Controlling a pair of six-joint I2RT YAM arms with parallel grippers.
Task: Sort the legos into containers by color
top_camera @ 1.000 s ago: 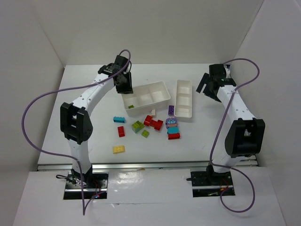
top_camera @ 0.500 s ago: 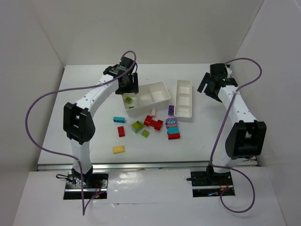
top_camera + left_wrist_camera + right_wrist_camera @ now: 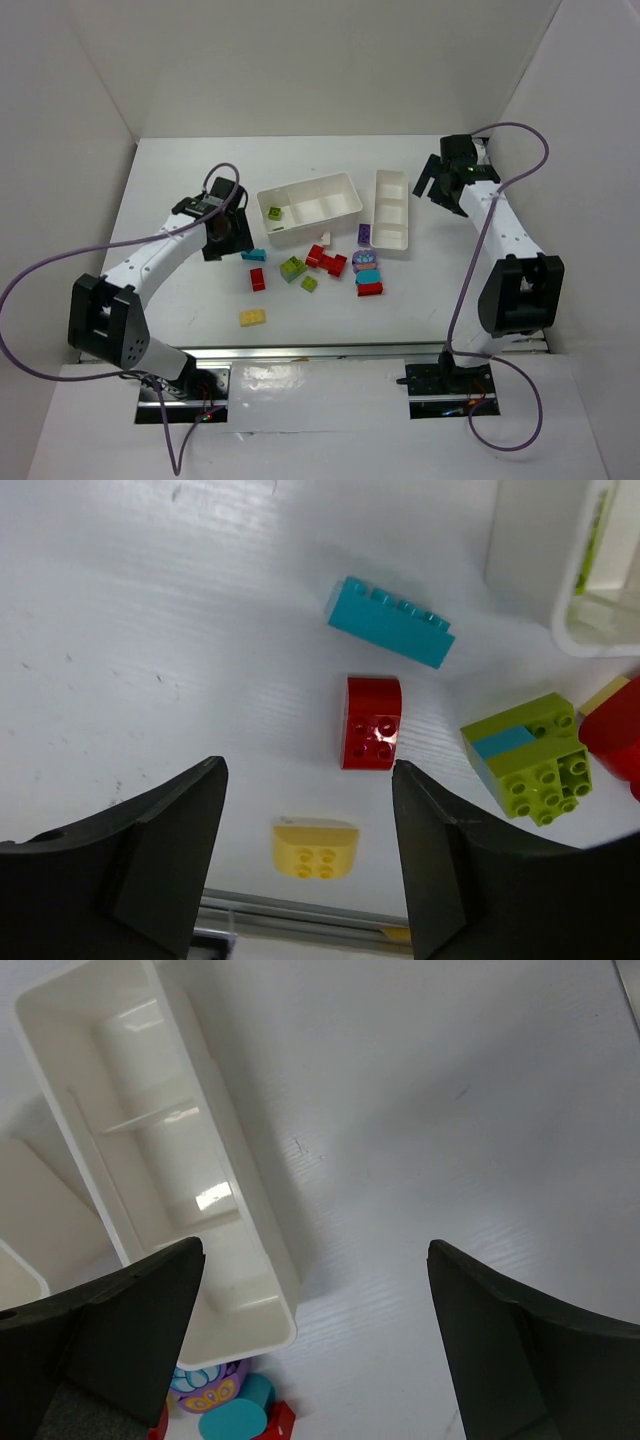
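Observation:
My left gripper (image 3: 226, 234) hangs open and empty over the table, left of the loose legos. Its wrist view looks down on a teal brick (image 3: 390, 635), a red brick (image 3: 372, 722), a yellow brick (image 3: 315, 847) and a lime green brick with a teal stripe (image 3: 527, 755). The wider container (image 3: 345, 188) holds a lime green brick (image 3: 275, 213) in its left compartment. The narrower container (image 3: 390, 235) stands to its right. My right gripper (image 3: 440, 190) is open and empty, beside the narrower container's (image 3: 260, 1250) right wall.
More legos lie in front of the containers: a red cluster (image 3: 327, 260), a small green brick (image 3: 309, 284), a purple brick (image 3: 364, 234) and a purple, teal and red stack (image 3: 368, 276). White walls enclose the table on three sides.
My left gripper opened over the wider container's left compartment, then the arm swung left and toward the near side. The right arm has barely moved.

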